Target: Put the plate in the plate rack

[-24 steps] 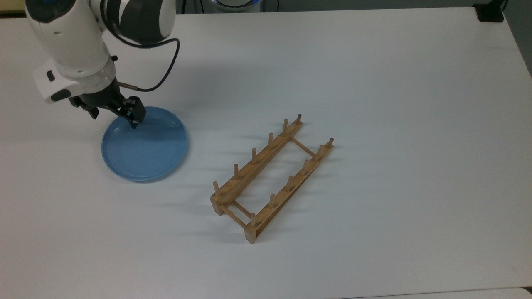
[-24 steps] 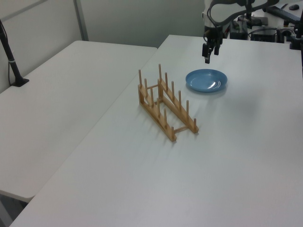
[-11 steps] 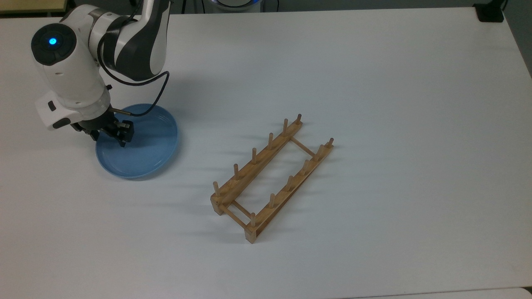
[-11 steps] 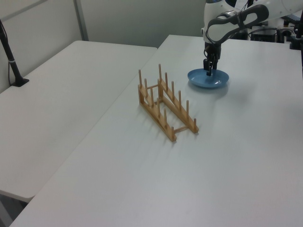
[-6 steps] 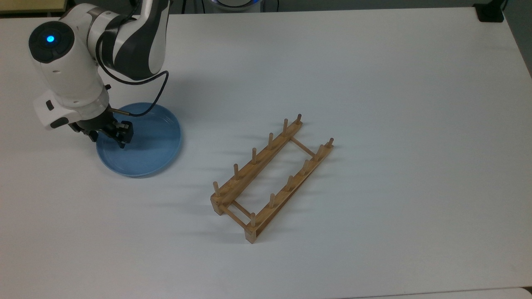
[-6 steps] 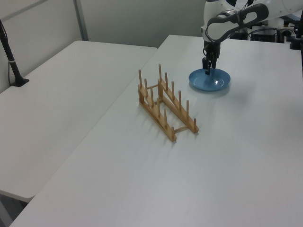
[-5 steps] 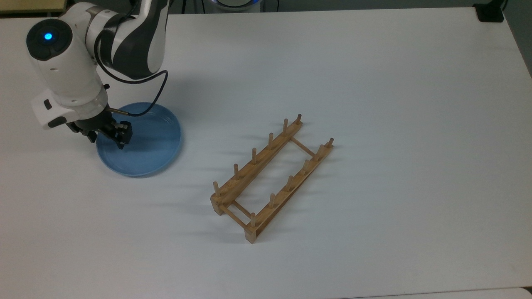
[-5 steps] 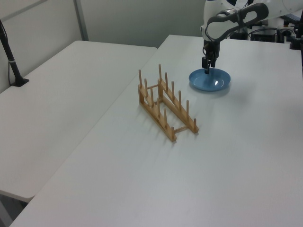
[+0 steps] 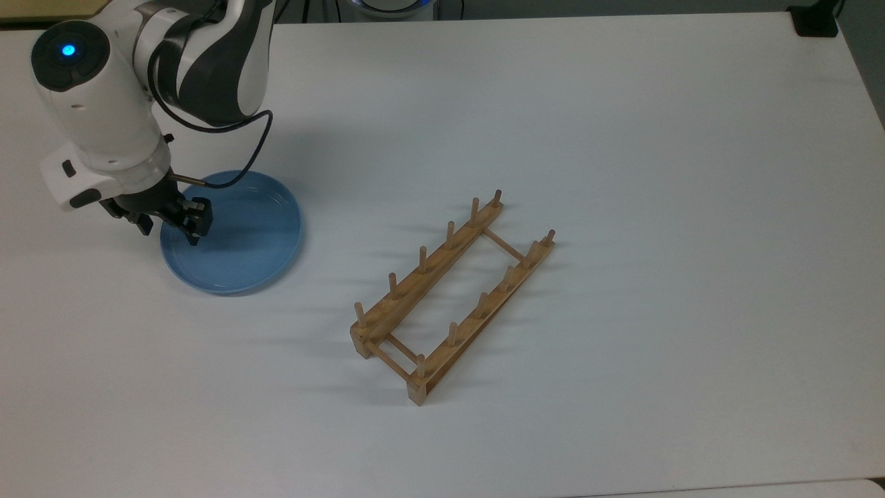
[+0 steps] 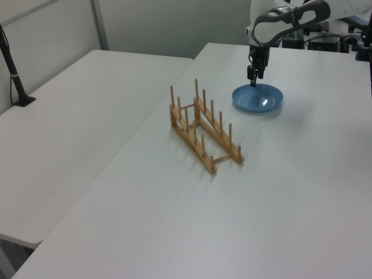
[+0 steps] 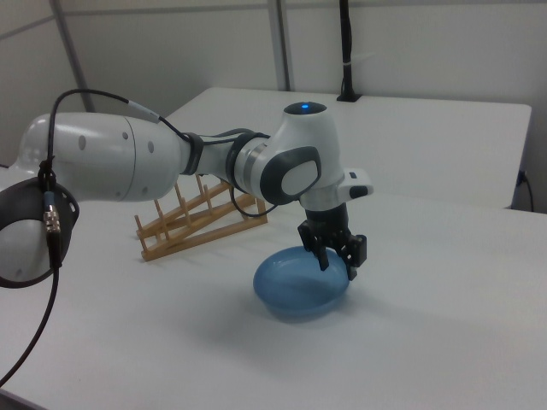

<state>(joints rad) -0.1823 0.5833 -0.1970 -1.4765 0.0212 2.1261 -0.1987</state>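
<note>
Top view, reading from its left: the white Panda arm (image 9: 104,104) reaches down over the upper-left part of the desk (image 9: 622,138), its end effector (image 9: 171,232) poised at the edge of the plate (image 9: 235,235). The black jaws stand apart, one outside the rim and one over the bowl of the plate, and they have hold of nothing. The light-blue plate lies flat on the desk, well apart from the plate rack (image 9: 453,297), which sits empty further toward the top view's right, its two pegged rails running on a slant.

From the right view the end effector (image 11: 338,269) hangs at the plate's (image 11: 299,286) right-hand rim with daylight between the jaws; from the left view it (image 10: 253,81) stands just above the far rim of the plate (image 10: 257,97), with the rack (image 10: 203,131) nearer the camera.

The step in hand looks to be the grasp itself. To do it well, the arm would need to drop until the rim sits deep between the jaws, then close squarely across it: a shallow pinch on smooth plastic is likely to slip or tip the plate. Once lifted, the plate must be turned on edge and lowered between two neighbouring pairs of pegs.
</note>
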